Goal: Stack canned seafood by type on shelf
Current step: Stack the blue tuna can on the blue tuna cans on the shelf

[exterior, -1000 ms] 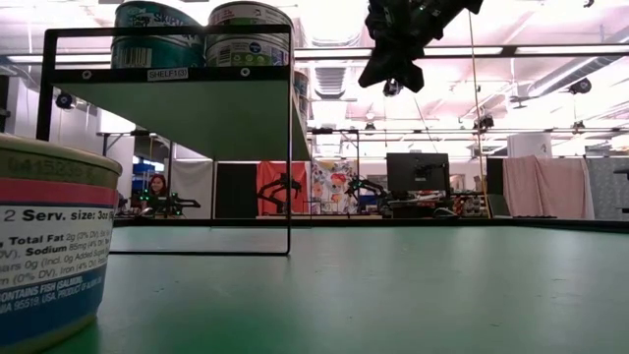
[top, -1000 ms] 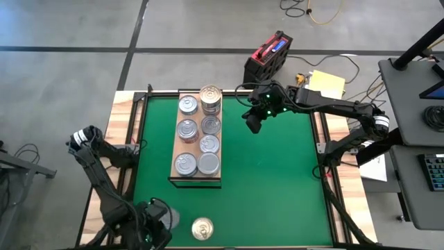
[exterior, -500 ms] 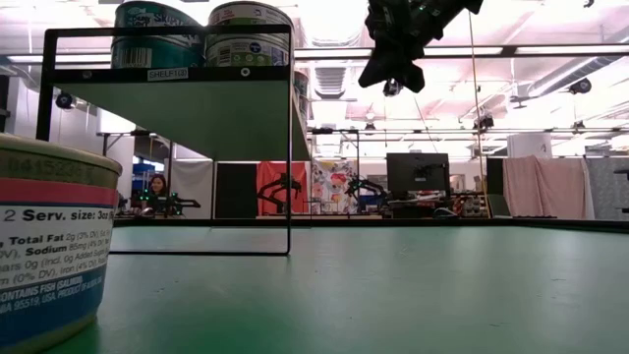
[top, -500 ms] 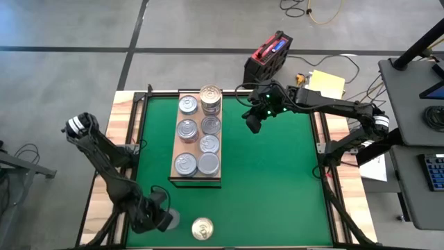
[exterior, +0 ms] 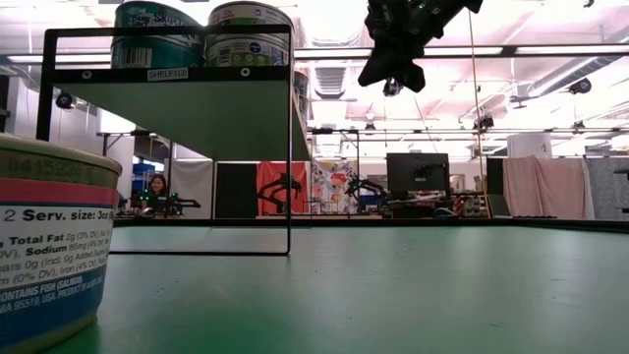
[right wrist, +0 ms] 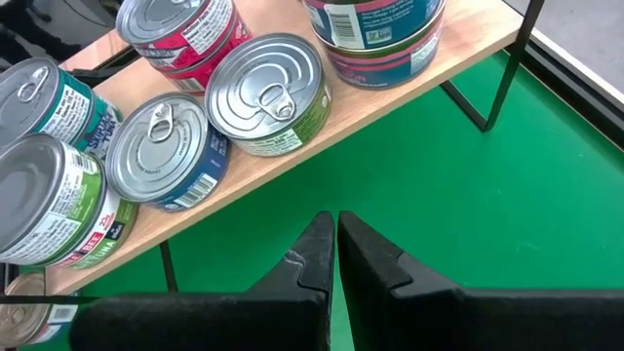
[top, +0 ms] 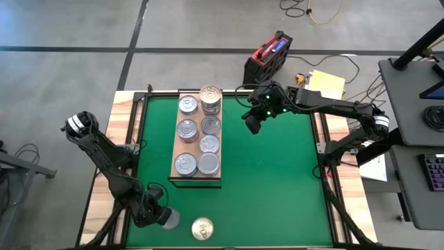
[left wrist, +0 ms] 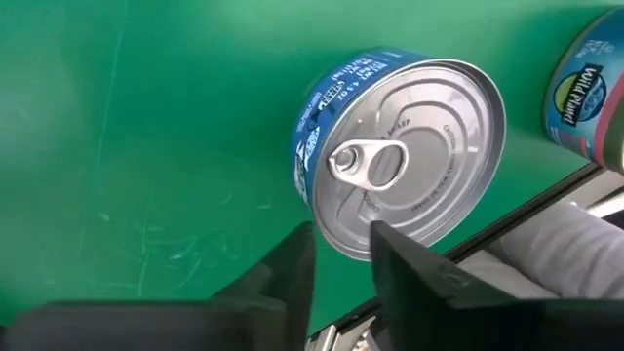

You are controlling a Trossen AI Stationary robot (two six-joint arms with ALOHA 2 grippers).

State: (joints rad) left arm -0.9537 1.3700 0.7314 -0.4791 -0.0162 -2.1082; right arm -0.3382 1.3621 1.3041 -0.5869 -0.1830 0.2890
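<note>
A blue tin (left wrist: 400,156) with a silver pull-tab lid stands on the green mat near the table's front left corner (top: 167,221). My left gripper (left wrist: 341,263) hangs just over its rim, pointing steeply down, fingers a narrow gap apart. A gold-lidded tin (top: 202,228) stands on the mat to its right. The shelf (top: 198,180) carries several tins in two rows, with a stack (top: 210,97) at its far end. My right gripper (top: 252,125) hovers shut to the right of the shelf's far end, high above the mat (exterior: 393,44). My left gripper's fingertips (left wrist: 292,268) stand at the blue tin's rim (left wrist: 341,242), coming from above. Whether they touch it I cannot tell. The tin sits flat on the mat, lid up.
The mat (top: 277,187) right of the shelf is bare. The shelf stands on thin black legs (exterior: 289,147), raised off the mat. A red-and-black box (top: 269,55) and cables lie beyond the far edge. One tin (exterior: 49,246) stands very close to the low camera.
My left arm has stretched out and its gripper has come down and a little toward the far edge, onto the blue tin, rolling as it went. The tin's silver lid now shows beside the gripper. The tins have kept their places.
</note>
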